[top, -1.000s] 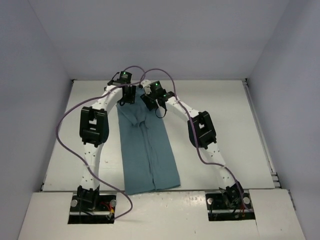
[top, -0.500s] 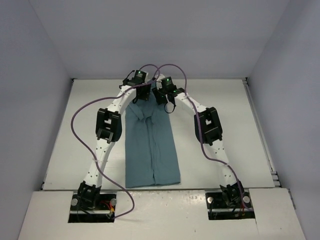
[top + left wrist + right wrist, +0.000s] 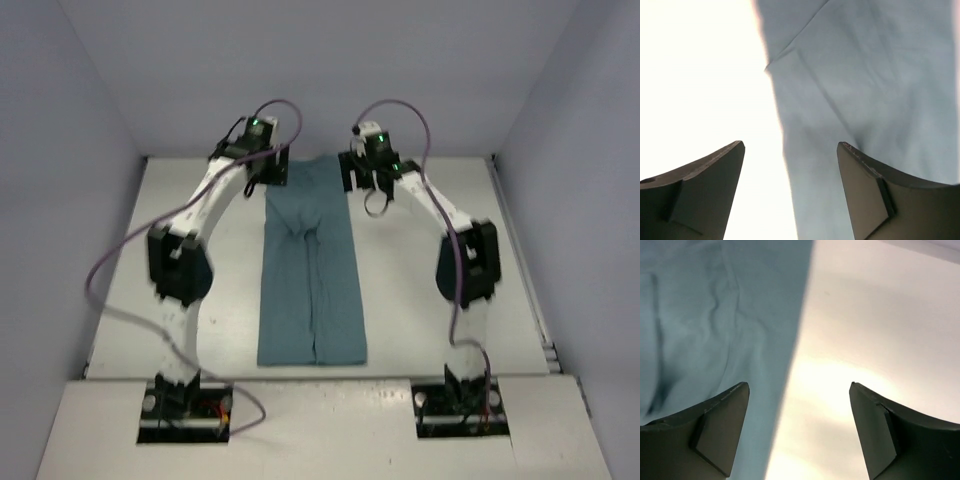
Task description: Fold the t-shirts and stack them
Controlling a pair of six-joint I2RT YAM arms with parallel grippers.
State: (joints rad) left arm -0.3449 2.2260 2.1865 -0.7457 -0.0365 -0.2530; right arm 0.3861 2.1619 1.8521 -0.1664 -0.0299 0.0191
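Observation:
The teal t-shirt [image 3: 310, 270] lies flat on the white table as a long narrow strip, sleeves folded in, running from the far edge to the near edge. My left gripper [image 3: 270, 175] is open and empty at the strip's far left corner. In the left wrist view the t-shirt [image 3: 865, 85] fills the right side and its left edge passes between the open fingers. My right gripper [image 3: 357, 177] is open and empty at the far right corner. In the right wrist view the t-shirt [image 3: 715, 315] is on the left and its right edge lies just inside the left finger.
The white table [image 3: 450, 260] is enclosed by pale walls at the back and both sides. Purple cables [image 3: 120, 260] loop off both arms. The arm bases sit at the near edge on either side of the shirt's near end.
Both grippers moved apart from the shirt's far middle to its far corners. The bunched far end is now spread flat, and the strip lies straighter and a little further back.

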